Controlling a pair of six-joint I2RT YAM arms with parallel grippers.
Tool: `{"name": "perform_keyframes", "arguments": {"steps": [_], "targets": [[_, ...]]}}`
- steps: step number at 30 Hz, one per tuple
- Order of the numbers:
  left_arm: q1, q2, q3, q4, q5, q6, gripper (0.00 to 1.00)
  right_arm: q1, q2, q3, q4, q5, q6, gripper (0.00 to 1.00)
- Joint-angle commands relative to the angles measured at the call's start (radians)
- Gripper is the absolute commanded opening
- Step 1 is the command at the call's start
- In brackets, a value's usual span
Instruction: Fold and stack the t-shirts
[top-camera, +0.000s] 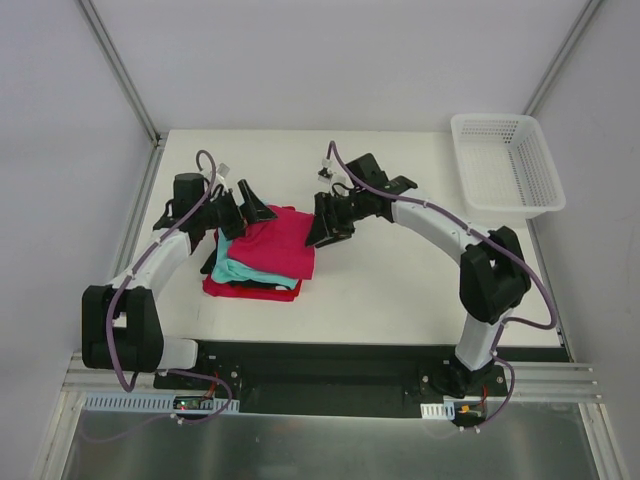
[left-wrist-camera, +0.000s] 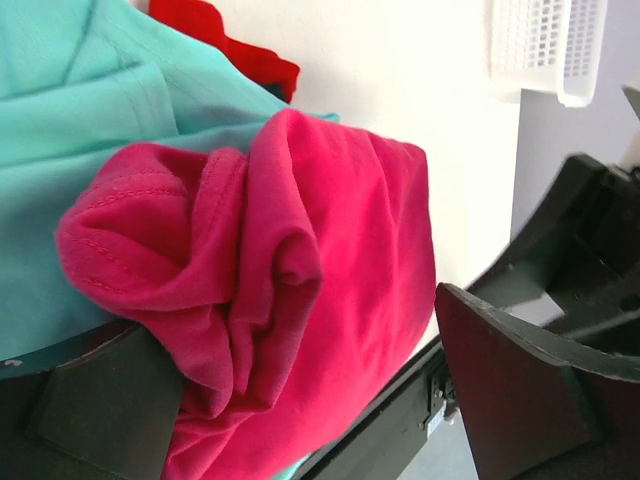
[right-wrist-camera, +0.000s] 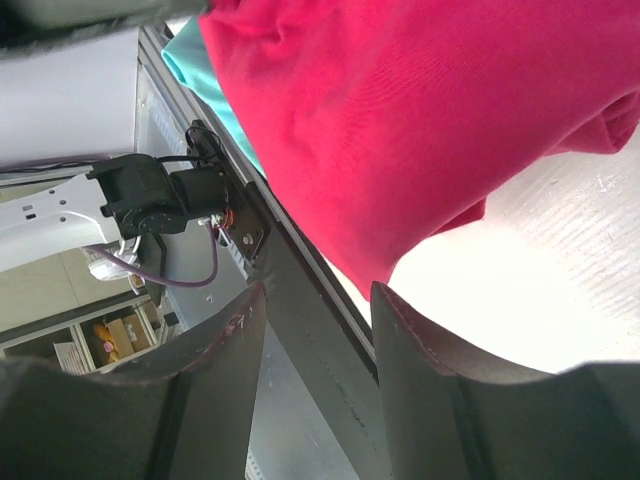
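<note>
The t-shirts lie in one pile left of the table's middle. The magenta one (top-camera: 283, 240) is on top, over a teal one (top-camera: 240, 270), a dark one (top-camera: 262, 285) and a red one (top-camera: 250, 293) at the bottom. My left gripper (top-camera: 246, 208) is at the pile's back left edge and stands wide open. In the left wrist view its jaws (left-wrist-camera: 310, 390) straddle the bunched magenta cloth (left-wrist-camera: 300, 290) lying on the teal shirt (left-wrist-camera: 100, 120). My right gripper (top-camera: 325, 228) is at the pile's right edge. Its jaws (right-wrist-camera: 315, 325) are open with nothing between them, just short of the magenta hem (right-wrist-camera: 420, 120).
A white mesh basket (top-camera: 505, 165) stands at the table's back right corner, also showing in the left wrist view (left-wrist-camera: 545, 45). Bare white table (top-camera: 400, 290) lies right of the pile. The black base rail (top-camera: 330, 365) runs along the near edge.
</note>
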Motion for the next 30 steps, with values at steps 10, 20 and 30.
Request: {"name": "perform_keyframes", "arguments": {"steps": [10,20,30], "targets": [[-0.004,0.180,0.150,0.064,-0.046,0.042,0.99,0.000,-0.152,-0.034,0.020,-0.038,-0.015,0.49],[-0.004,0.199,0.177,0.082,-0.062,0.060,0.99,0.000,-0.182,-0.040,0.012,-0.038,-0.014,0.49],[-0.001,0.217,0.119,0.141,-0.088,0.086,0.99,0.002,-0.209,-0.034,0.000,-0.045,-0.017,0.43]]}}
